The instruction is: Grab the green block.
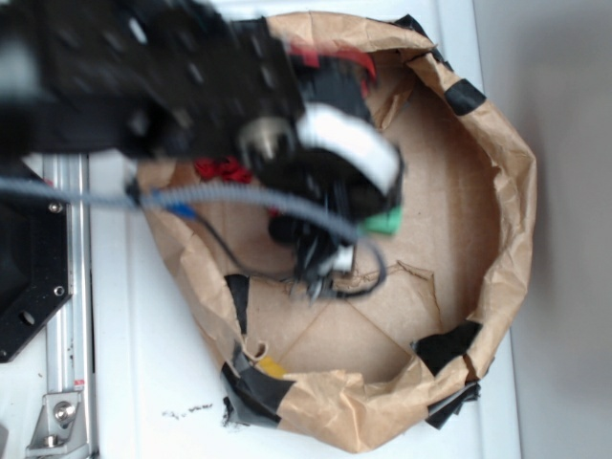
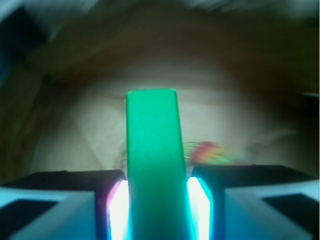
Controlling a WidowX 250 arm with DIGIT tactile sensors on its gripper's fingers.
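Observation:
The green block (image 2: 154, 160) is a flat green slab that stands on edge between my two fingers in the wrist view, with both pads pressed against its sides. My gripper (image 2: 156, 210) is shut on it. In the exterior view only a corner of the green block (image 1: 382, 223) shows beside my gripper (image 1: 325, 251), which hangs inside the brown paper bowl (image 1: 497, 191). Whether the block rests on the bowl's floor or is lifted off it cannot be told.
The twisted red-yellow-green rope (image 2: 212, 152) lies blurred on the floor beyond the block; its red part (image 1: 222, 171) shows under the arm. The bowl's crumpled walls ring the gripper. Black tape patches (image 1: 448, 344) sit on the rim. A metal rail (image 1: 67, 316) runs at the left.

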